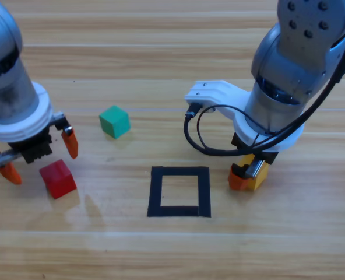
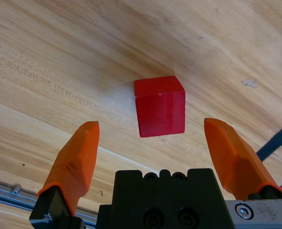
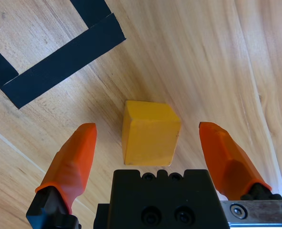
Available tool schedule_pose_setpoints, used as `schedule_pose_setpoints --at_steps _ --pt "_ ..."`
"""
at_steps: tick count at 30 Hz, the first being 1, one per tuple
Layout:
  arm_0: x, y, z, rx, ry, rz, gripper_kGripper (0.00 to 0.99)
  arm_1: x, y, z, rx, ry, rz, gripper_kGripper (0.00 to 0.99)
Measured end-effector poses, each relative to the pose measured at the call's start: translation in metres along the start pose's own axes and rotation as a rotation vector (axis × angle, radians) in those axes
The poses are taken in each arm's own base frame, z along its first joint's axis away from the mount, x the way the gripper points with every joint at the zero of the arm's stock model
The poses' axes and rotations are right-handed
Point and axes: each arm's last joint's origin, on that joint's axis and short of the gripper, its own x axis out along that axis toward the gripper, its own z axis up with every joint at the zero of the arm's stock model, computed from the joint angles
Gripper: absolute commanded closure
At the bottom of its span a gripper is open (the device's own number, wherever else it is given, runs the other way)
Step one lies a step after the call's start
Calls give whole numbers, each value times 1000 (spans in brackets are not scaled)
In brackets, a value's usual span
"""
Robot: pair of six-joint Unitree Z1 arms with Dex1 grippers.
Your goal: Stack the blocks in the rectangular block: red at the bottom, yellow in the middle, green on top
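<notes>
Left gripper [image 1: 40, 153]: we see its jaws spread, small matte red cube [image 1: 57, 178] just beyond, untouched.
Right gripper [image 3: 148, 143]: jaws wide, straddling small matte yellow cube [image 3: 149, 133], gaps either side.
Black tape rectangle outline [image 1: 179, 192]: just left of yellow.
Teal-green cube [image 1: 114, 121]: alone, open wood around.

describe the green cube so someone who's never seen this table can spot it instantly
On the wooden table, find the black tape rectangle near the middle, then look up and to its left in the high view. The green cube sits there alone, clear of both grippers. It is the only teal-green block; the red cube and yellow cube each sit at a gripper.
</notes>
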Motion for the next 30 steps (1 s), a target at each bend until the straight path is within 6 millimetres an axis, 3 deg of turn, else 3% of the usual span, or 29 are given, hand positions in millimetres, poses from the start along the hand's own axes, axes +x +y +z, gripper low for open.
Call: schedule_pose_setpoints --at_steps 6,12,17,18,20,22,26,27,28,30 --pt "19 -6 2 -1 22 49 56 6 0 2 15 8 2 100" --pt "34 -15 4 0 32 73 59 7 0 5 20 6 1 246" --pt "41 -19 6 -2 35 70 94 12 -1 4 23 51 10 252" --pt "42 -20 6 -2 36 70 114 17 -2 5 24 63 12 318" --pt "46 -21 6 -2 39 73 151 19 -4 5 29 71 13 542" --pt "48 -22 6 -2 39 71 218 19 -7 4 38 78 17 660" --pt "48 -23 7 -3 35 63 386 20 -11 2 51 85 46 668" --pt "48 -24 7 -3 34 59 433 20 -12 1 55 85 55 697" --pt "48 -24 7 -4 33 57 493 20 -13 1 58 86 58 804" --pt "49 -24 7 -3 33 58 605 20 -13 1 71 88 59 827"
